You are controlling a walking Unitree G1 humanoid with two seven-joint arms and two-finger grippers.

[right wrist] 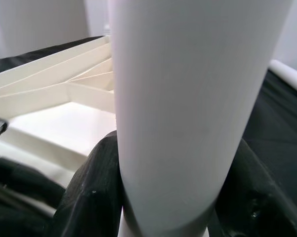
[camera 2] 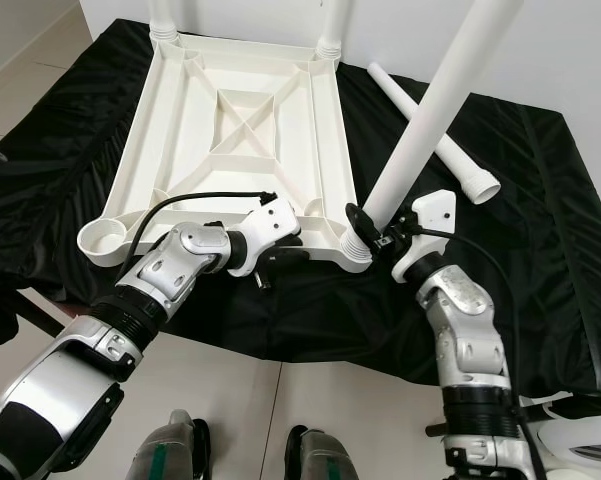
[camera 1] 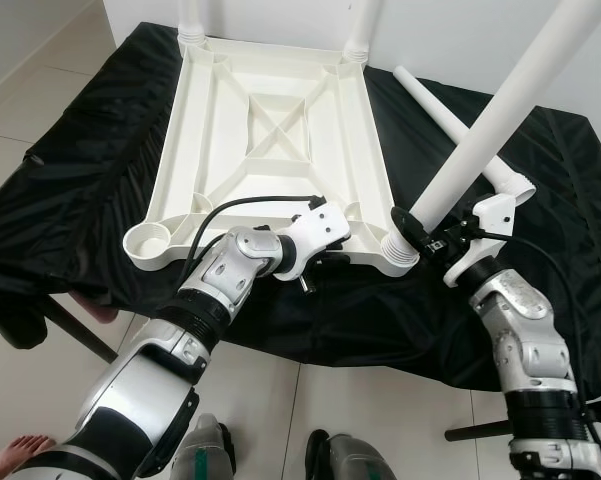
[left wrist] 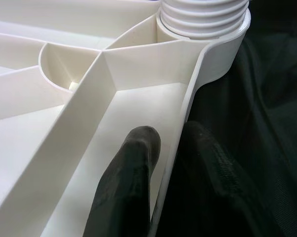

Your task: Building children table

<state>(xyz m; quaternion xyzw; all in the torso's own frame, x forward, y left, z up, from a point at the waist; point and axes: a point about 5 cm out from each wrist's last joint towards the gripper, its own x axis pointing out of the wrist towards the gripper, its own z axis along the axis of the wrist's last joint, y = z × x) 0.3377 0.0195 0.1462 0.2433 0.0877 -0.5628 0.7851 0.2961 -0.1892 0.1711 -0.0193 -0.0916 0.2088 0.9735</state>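
A white plastic table top (camera 1: pixel 270 130) lies upside down on a black cloth (camera 1: pixel 540 200). White legs stand in its two far corners (camera 1: pixel 190 25). My left gripper (camera 1: pixel 328 256) is shut on the near rim of the table top (left wrist: pixel 188 108), one finger (left wrist: pixel 131 187) inside the rim and the other outside. My right gripper (camera 1: pixel 414 230) is shut on a white leg (camera 1: pixel 500 110) just above its base. This leg stands tilted in the near right corner socket (camera 1: pixel 400 256). In the right wrist view the leg (right wrist: pixel 188 98) sits between black fingers (right wrist: pixel 91 192). The near left socket (camera 1: pixel 148 240) is empty.
Another white leg (camera 1: pixel 430 100) lies loose on the cloth to the right of the table top, behind the held leg. The cloth's front edge hangs just below my grippers. A person's bare foot (camera 1: pixel 15 450) rests on the tiled floor at lower left.
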